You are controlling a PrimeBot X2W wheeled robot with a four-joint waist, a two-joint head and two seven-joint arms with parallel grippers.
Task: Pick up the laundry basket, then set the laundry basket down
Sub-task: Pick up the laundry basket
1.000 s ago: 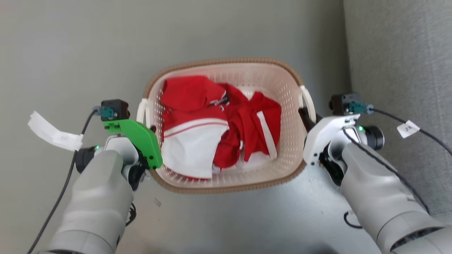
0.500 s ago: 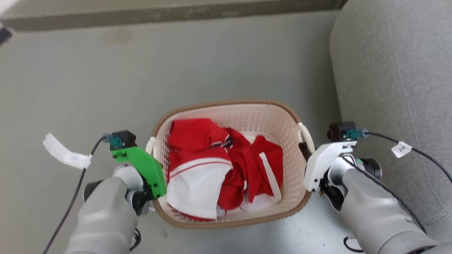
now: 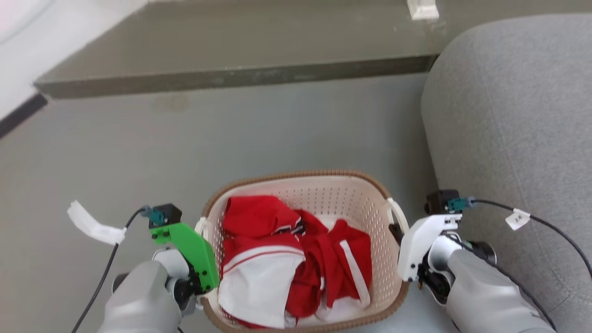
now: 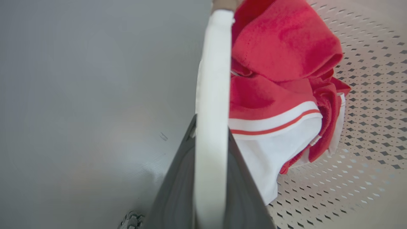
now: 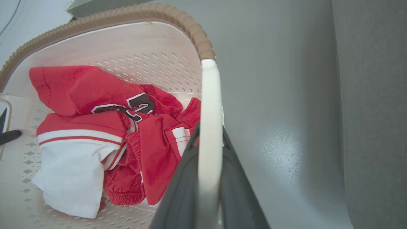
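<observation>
Two grippers, one handle each. My left gripper is closed on the white left handle of the laundry basket, with a dark finger pressed against each side of the bar and no gap showing. My right gripper has the right handle the same way, clamped on both faces of the white strip below the point where it meets the brown rim.

From the head, the basket hangs level between my wrists over the grey floor. Its right side is near the grey sofa but apart from it. Its far rim is well apart from the raised ledge along the floor's far edge. I cannot tell whether its base touches the floor.

Inside lies a crumpled heap of red and white clothes, piled toward the near and left walls, with the perforated far wall bare above it. One red shirt shows part of a black number edged in white. A green bracket sits on my left wrist and a white bracket on my right. A paper tag hangs from the left cable.
</observation>
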